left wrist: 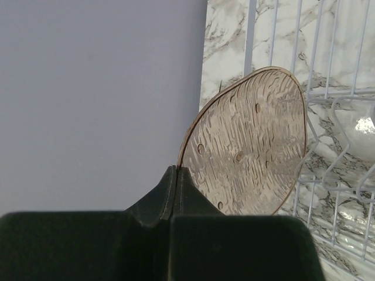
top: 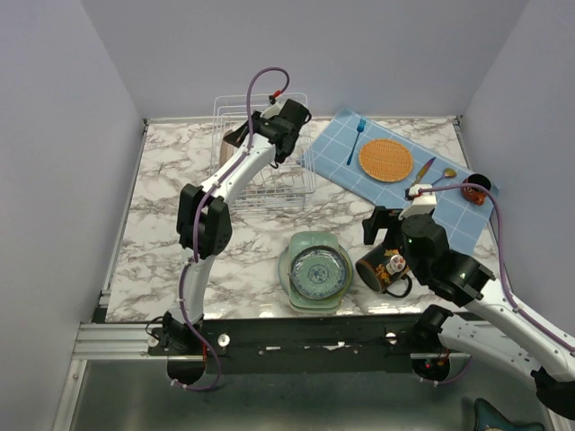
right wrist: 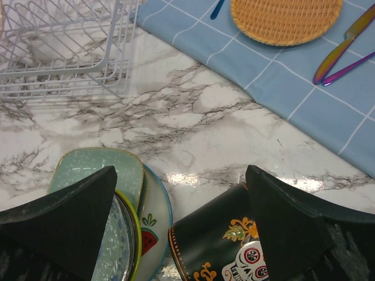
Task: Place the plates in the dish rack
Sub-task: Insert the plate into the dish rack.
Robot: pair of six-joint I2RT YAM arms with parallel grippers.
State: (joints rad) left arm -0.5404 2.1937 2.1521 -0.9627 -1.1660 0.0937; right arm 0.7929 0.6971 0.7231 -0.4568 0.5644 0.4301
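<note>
Marble-patterned table (top: 162, 206) fills the floor of a pale lilac enclosure. At its far side stands the white wire dish rack (top: 287, 189). The left tool (left wrist: 176, 175) is pressed together on the rim of a brownish plate (left wrist: 252, 146), holding it on edge at the rack's left end; whether it sits in a slot cannot be told. Near the front edge lies the plate stack (top: 314, 269), topped by a teal-patterned plate. A black mug (top: 384, 269) sits just beside it. The right tool (right wrist: 181, 170) hangs spread wide above both, gripping nothing.
</note>
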